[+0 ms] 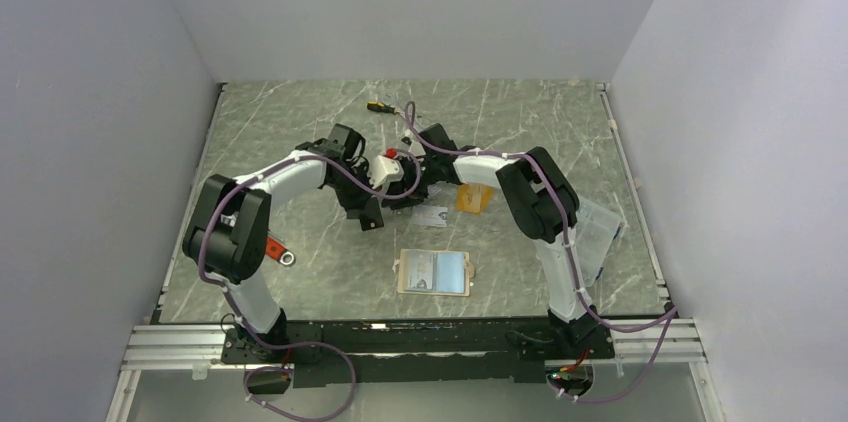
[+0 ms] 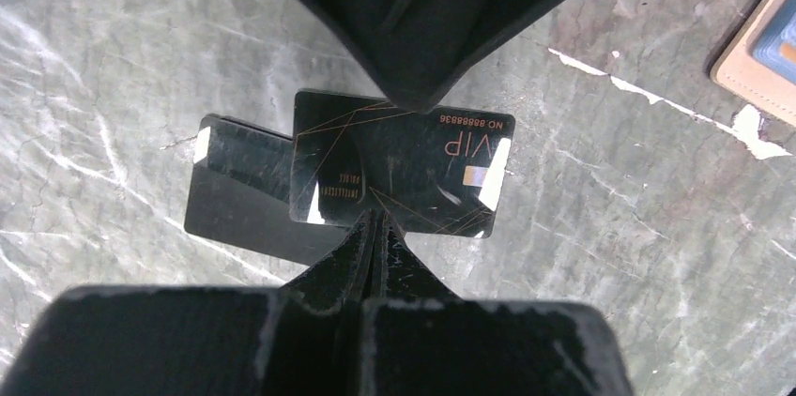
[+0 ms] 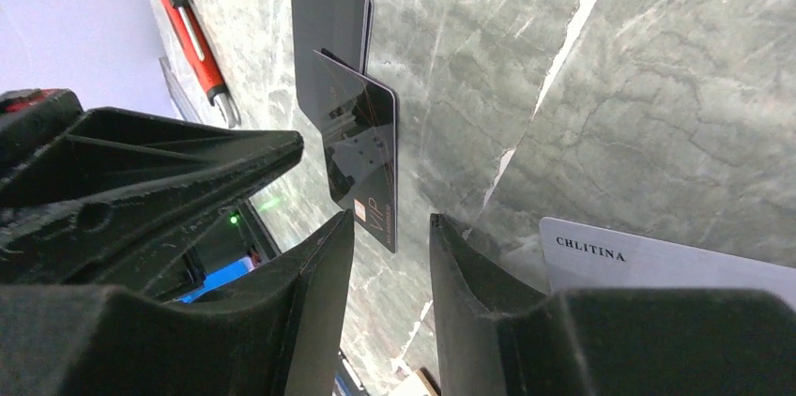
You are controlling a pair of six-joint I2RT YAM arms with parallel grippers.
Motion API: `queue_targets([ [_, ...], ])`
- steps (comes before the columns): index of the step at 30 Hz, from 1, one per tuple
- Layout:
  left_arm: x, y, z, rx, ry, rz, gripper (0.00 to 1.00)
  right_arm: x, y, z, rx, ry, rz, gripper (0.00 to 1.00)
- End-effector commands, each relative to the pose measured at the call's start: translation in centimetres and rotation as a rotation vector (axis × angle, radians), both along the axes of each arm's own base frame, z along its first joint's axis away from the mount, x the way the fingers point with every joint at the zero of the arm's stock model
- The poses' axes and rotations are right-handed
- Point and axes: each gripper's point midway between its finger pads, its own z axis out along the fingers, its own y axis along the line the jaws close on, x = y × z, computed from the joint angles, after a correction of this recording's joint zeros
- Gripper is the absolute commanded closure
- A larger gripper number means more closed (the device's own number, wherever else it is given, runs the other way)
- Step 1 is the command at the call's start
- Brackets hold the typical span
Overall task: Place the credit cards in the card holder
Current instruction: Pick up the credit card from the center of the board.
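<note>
Left wrist, glossy rectangular black card (image 2: 404, 166) under left pincer (image 2: 375, 227), veined marble (image 2: 610, 255)

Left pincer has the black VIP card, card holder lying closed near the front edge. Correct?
Not quite: the card holder lies open, blue panels up, as the top view shows. The left pincer does not grip the black VIP card.

Card holder (image 2: 756, 63) cut off at right edge; silver card (image 3: 657, 269) cut off at right edge of right wrist view.

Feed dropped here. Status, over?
Left fingers shut above black VIP card. Right fingers open, close beside it. Card holder lies open, apart. Nothing blocking.
</note>
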Motion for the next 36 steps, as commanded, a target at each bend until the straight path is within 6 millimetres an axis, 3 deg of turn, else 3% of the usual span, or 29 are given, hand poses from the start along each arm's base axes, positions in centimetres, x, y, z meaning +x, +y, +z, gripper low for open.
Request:
queue_targets([
  [1,0.0,0.5,-1.6,0.053,-0.018,-0.016,1.0,1.4,0.7,1.2,0.03,-0.051,-0.024,0.61],
  [6,-0.1,1.4,-2.6,0.097,-0.021,-0.013,1.0,1.2,0.8,1.0,0.042,-0.038,-0.024,0.61],
  [16,-1.4,0.8,-3.5,0.048,0.041,-0.029,1.0,0.6,1.6,0.5,0.06,-0.009,-0.001,0.6],
  [28,-2.6,0.7,-3.8,-0.042,0.111,-0.017,1.0,-1.7,2.4,-2.6,-0.004,0.02,0.034,0.6],
  [31,-2.7,0.6,-3.8,-0.048,0.115,-0.019,1.0,-2.1,2.7,-2.7,0.021,0.035,0.033,0.6],
  [36,-3.1,0.3,-3.8,-0.067,0.139,-0.023,1.0,-1.9,3.8,-1.3,0.128,0.043,0.025,0.6],
])
